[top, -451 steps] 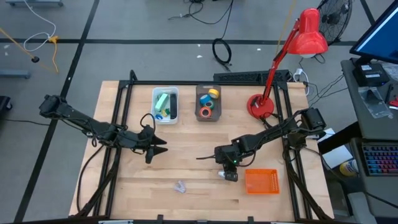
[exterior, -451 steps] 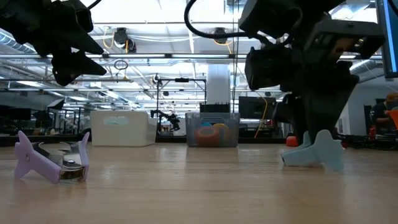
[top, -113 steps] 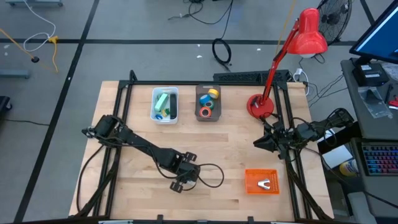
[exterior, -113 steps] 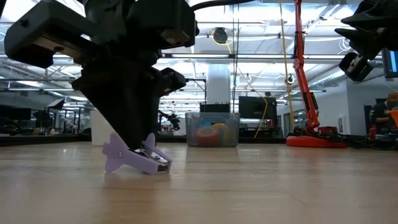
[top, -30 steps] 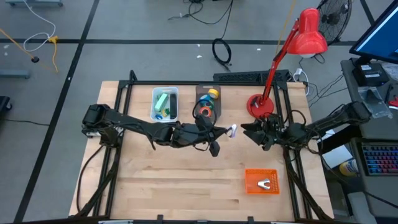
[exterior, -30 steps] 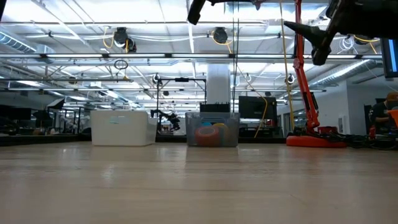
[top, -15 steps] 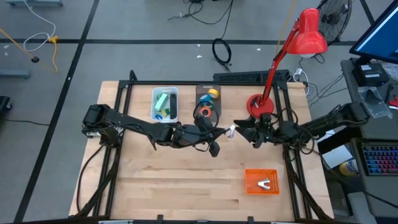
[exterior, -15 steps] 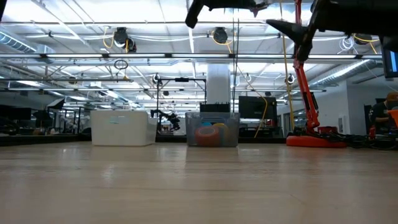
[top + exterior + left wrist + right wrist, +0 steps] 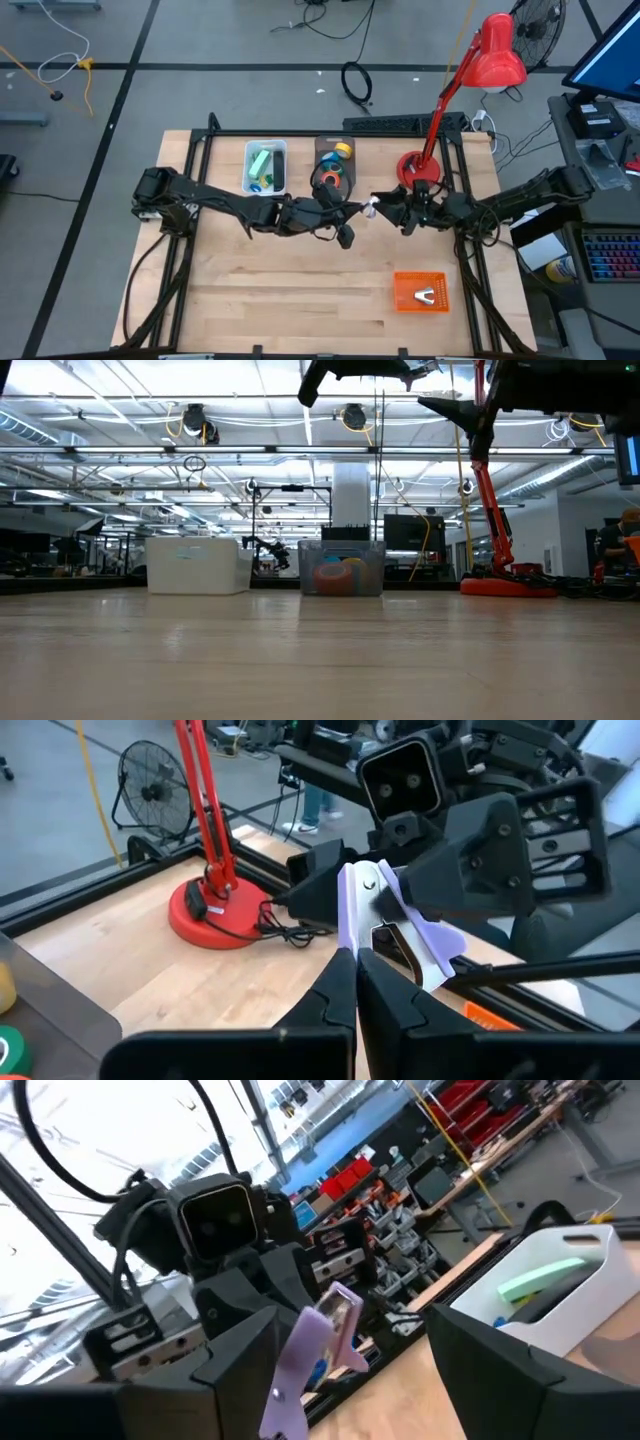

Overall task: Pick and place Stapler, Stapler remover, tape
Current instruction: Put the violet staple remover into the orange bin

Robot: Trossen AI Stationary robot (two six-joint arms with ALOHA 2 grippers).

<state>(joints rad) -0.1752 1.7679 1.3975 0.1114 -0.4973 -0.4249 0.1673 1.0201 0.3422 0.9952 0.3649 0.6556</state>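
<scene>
A lavender staple remover point(image 9: 365, 910) hangs high over the table's middle, with my left gripper point(image 9: 357, 958) shut on it; in the high view it is a small pale spot point(image 9: 371, 209). My right gripper point(image 9: 384, 208) is open. Its two fingers point(image 9: 240, 1355) stand on either side of the remover point(image 9: 318, 1342); whether they touch it I cannot tell. A green stapler point(image 9: 262, 162) lies in the white bin point(image 9: 279, 170). Tape rolls point(image 9: 331, 181) lie in the clear bin point(image 9: 321, 160). My left gripper pinches one end of the staple remover point(image 9: 350, 938) between its two fingertips. The fingers lie about level and point toward the table's right. The remover sticks out past the fingertips, lifted clear, far above the tabletop.
An orange basket point(image 9: 405, 292) with a pale staple remover point(image 9: 428, 295) in it stands near the front right. A red desk lamp's base point(image 9: 420, 172) sits just behind my right arm. Both bins stand at the back centre, seen in the low view point(image 9: 198, 565).
My right gripper has gone toward the table's left, up to the staple remover that my left gripper holds still in the air. Its open fingers now stand around the remover.
</scene>
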